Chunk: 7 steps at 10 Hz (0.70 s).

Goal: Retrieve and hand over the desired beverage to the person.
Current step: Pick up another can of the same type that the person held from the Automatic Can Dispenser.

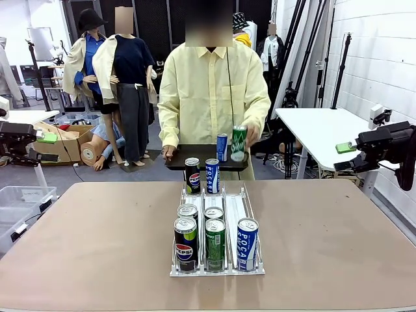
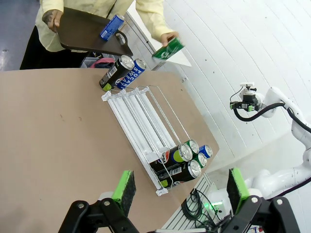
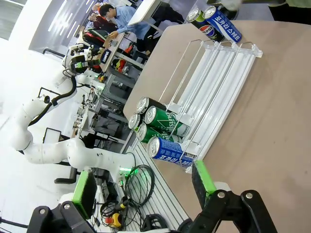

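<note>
1. Two grippers waited with nothing in them. The left gripper [image 2: 181, 191] and the right gripper [image 3: 145, 187] each had its jaws spread wide, out past its own side of the table [image 1: 84, 247].
2. Between them, on the table's midline, lay the clear rack [image 1: 235, 207], its three lanes running from the robot toward the person [image 1: 211, 91].
3. Its near row stood upright, long axes vertical: Pepsi can [image 1: 185, 242] on the robot's left, front green can [image 1: 215, 242] in the middle, Pocari can [image 1: 247, 242] on the right.
4. By that layout, the left arm looked nearer the Pepsi lane and the right arm nearer the Pocari lane. The middle lane seemed about even.
5. At the far edge the person held a dark tray [image 1: 195, 155] in one hand and a second green can [image 1: 239, 142] in the other. Which drink was wanted could not be told.
</note>
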Tool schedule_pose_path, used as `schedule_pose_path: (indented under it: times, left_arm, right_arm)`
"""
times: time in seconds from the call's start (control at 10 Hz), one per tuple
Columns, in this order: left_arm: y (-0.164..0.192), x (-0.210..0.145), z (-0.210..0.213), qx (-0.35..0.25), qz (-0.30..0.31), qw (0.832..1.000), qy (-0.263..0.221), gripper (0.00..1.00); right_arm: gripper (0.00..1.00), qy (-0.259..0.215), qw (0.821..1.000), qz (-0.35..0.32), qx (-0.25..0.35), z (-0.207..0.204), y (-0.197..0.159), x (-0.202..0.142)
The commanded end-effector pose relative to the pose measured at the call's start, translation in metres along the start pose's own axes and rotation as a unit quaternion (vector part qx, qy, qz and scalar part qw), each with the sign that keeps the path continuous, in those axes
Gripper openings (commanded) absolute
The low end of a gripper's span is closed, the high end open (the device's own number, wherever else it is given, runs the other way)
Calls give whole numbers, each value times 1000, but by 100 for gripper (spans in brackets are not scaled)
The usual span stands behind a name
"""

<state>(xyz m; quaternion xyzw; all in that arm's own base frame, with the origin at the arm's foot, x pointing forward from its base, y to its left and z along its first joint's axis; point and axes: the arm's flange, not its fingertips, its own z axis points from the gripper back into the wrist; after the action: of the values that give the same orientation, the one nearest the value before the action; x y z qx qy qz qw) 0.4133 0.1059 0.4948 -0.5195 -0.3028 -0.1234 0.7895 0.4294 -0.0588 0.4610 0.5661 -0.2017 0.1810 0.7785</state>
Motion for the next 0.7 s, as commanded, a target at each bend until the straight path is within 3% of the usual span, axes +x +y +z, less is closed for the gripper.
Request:
schedule_pose_path:
  times: [0.0,0.6]
  left_arm:
    - [-2,0,2,-7,0,1000,-4,100]
    - [-2,0,2,-7,0,1000,-4,100]
  right_arm:
    - [100,2,1000,1,0,-1,0,0]
    - [100,2,1000,1,0,-1,0,0]
